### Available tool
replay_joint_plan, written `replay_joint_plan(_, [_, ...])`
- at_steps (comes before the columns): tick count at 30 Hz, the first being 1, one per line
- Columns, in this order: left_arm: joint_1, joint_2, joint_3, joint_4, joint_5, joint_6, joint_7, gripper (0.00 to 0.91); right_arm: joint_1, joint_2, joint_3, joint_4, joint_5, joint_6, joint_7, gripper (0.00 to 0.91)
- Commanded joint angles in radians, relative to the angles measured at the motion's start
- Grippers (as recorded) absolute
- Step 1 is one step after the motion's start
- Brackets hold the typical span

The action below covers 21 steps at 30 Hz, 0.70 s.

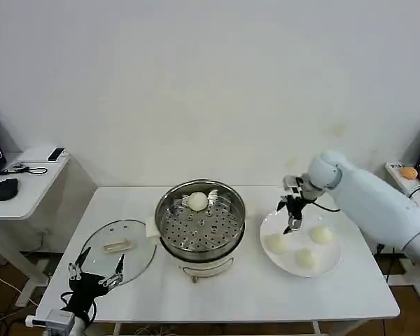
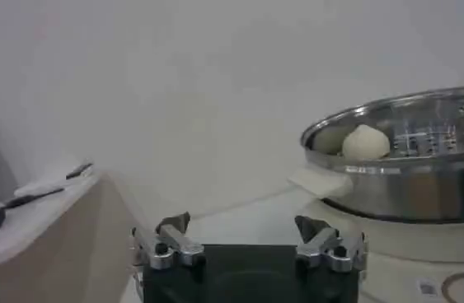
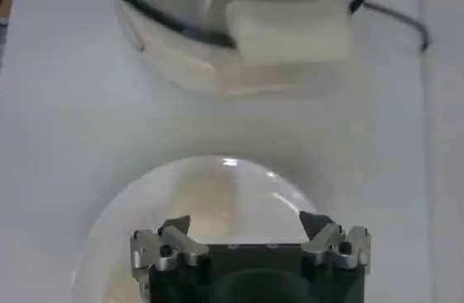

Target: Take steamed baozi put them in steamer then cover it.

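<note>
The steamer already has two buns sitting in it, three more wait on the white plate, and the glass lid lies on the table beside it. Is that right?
Not quite. The head view shows one bun in the steamer, not two. The rest holds: three buns wait on the white plate, and the glass lid lies on the table beside the steamer.

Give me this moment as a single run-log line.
steamer: one baozi inside | plate: three | right tool: open above plate | left tool: open, idle by cover
</note>
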Motion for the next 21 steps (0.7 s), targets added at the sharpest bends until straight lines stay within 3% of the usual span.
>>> replay_joint_plan(1, [-0.011, -0.001, 0.001, 0.013, 0.000, 0.006, 0.000, 0.907, -0.036, 0.004, 0.001, -0.012, -0.015, -0.011, -0.007, 0.907])
replay_joint_plan(12, [-0.021, -0.005, -0.006, 0.026, 0.003, 0.008, 0.000, 0.907, -0.081, 0.018, -0.012, -0.040, -0.061, 0.009, -0.007, 0.907])
replay_joint_plan(21, [-0.009, -0.009, -0.009, 0.028, 0.019, 0.003, -0.003, 0.907, -0.104, 0.052, 0.005, -0.085, -0.105, 0.018, 0.023, 0.907])
